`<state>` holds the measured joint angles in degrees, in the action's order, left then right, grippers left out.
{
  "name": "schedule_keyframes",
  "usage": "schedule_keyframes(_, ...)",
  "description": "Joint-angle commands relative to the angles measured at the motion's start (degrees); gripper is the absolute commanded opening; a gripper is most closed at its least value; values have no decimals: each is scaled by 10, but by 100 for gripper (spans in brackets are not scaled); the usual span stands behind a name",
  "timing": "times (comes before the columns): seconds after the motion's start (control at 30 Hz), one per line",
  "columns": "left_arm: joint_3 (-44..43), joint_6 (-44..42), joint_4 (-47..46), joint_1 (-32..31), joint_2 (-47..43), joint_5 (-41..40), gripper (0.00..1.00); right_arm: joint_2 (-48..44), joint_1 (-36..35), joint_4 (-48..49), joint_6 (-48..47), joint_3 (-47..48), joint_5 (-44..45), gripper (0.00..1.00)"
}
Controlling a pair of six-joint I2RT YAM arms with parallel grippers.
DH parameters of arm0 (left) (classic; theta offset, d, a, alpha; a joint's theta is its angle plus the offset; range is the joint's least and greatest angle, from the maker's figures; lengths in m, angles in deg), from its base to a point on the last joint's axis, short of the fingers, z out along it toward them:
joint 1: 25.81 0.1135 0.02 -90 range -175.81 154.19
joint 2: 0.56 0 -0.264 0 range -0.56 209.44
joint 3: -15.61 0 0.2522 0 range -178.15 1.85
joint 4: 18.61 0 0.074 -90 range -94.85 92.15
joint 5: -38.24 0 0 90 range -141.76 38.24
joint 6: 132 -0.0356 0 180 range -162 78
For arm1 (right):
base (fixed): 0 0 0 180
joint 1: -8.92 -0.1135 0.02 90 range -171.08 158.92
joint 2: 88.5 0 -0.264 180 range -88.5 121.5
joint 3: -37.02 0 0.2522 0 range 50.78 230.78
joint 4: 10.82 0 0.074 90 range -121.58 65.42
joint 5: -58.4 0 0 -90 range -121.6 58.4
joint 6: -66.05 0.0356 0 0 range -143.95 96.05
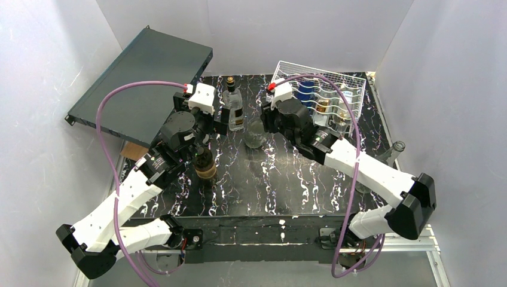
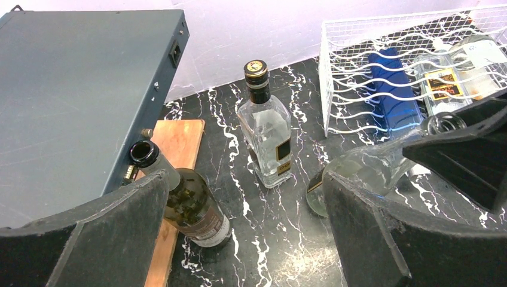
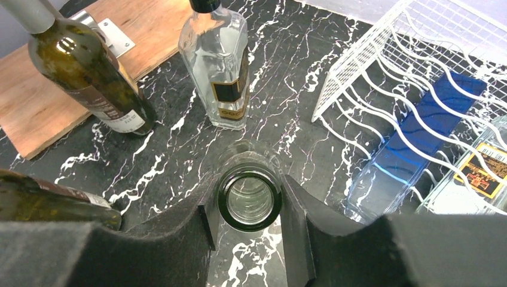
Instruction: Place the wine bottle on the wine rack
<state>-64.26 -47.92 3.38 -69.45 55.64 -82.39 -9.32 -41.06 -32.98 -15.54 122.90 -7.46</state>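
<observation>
The right gripper (image 3: 250,206) clamps the wine bottle (image 2: 359,170), a square bottle (image 3: 221,60) just beside.

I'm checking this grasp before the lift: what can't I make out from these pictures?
- Clear bottle: the right wrist view shows only its mouth; the right gripper hides the neck.
- Wine rack: in the top view the right arm covers its near left corner; both wrist views cut it off at the edge.
- Dark bottle: in the right wrist view it is cut off at the left edge.
</observation>
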Motion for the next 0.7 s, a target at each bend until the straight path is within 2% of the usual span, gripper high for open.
schedule_keyframes(0.0, -15, 11, 5, -2, -3, 6, 99, -18, 2, -31, 8, -40, -18, 1)
schedule_keyframes(0.67, -12, 10, 2, -8, 0, -6, 100, -67, 1, -74, 57, -149, -117, 1)
